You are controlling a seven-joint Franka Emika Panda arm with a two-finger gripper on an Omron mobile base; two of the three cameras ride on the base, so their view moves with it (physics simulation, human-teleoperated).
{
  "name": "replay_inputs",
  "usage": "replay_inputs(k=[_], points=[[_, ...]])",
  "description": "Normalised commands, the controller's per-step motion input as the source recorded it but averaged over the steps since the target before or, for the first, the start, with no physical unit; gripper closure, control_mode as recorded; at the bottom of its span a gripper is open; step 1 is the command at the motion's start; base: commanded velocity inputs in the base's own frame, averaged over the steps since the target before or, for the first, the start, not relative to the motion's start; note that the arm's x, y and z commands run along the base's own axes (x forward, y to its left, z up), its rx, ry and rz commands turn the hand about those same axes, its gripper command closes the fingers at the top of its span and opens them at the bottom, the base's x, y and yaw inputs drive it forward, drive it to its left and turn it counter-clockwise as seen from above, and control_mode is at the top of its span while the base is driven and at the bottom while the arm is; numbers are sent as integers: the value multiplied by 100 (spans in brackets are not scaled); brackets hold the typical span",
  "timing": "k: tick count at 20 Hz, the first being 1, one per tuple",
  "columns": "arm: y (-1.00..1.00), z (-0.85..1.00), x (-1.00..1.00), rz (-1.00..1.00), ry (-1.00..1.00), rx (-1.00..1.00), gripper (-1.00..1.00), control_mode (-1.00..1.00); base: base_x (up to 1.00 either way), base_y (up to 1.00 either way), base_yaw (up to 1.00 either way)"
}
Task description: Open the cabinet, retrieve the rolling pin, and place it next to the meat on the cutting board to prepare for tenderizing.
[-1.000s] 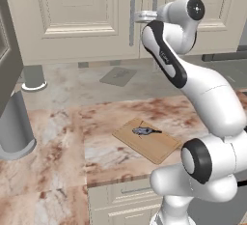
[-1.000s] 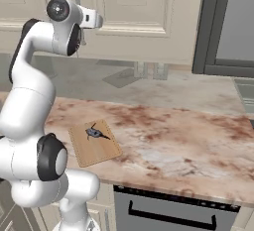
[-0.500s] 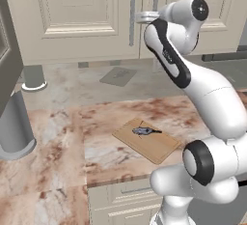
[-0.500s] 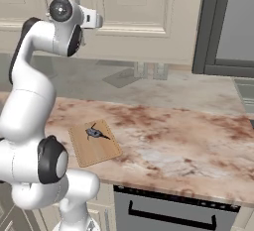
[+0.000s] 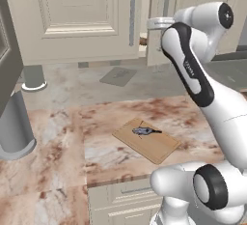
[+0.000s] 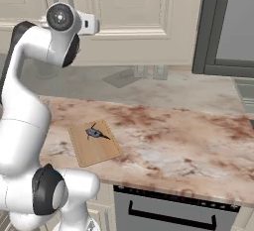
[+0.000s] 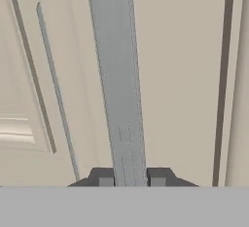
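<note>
Nearest the base, the mottled brown-and-cream marble counter (image 5: 58,137) carries the thin rectangular tan wooden cutting board (image 5: 147,140), lying flat close to the front edge, within easy reach of the arm. On the board rests the small flat grey-blue lump of meat (image 5: 144,131) with its dark thin tail pointing to one side. It sits toward one end, leaving bare wood beside it, which looks like the intended spot for the rolling pin.

Farther back, the shiny backsplash shows a grey reflection of the cutting board, and a grey cylindrical post (image 5: 34,77) stands at the left.

Beyond these rises the large cream wall cabinet with raised-panel doors (image 5: 72,19). Its right door (image 5: 159,26) stands slightly ajar, and in the gap a small brown shape (image 5: 143,40) shows; it may be the end of the slim wooden rolling pin inside, though it is too small to tell.

The robot's two-finger gripper (image 7: 129,176) is up at that door. In the hand view the long vertical grey bar handle (image 7: 119,75) runs straight between the two dark fingertips (image 7: 103,176), the jaws set on either side of it and apparently closed on the bar. That hold suits pulling the door open, which I judge is the step in hand.
</note>
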Motion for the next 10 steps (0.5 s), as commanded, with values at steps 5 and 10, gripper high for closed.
replay_inputs(k=[5,10], points=[[0,0,-87,8,0,0,100,-100,0,0,0],[0,0,-81,7,0,0,100,-100,0,0,0]])
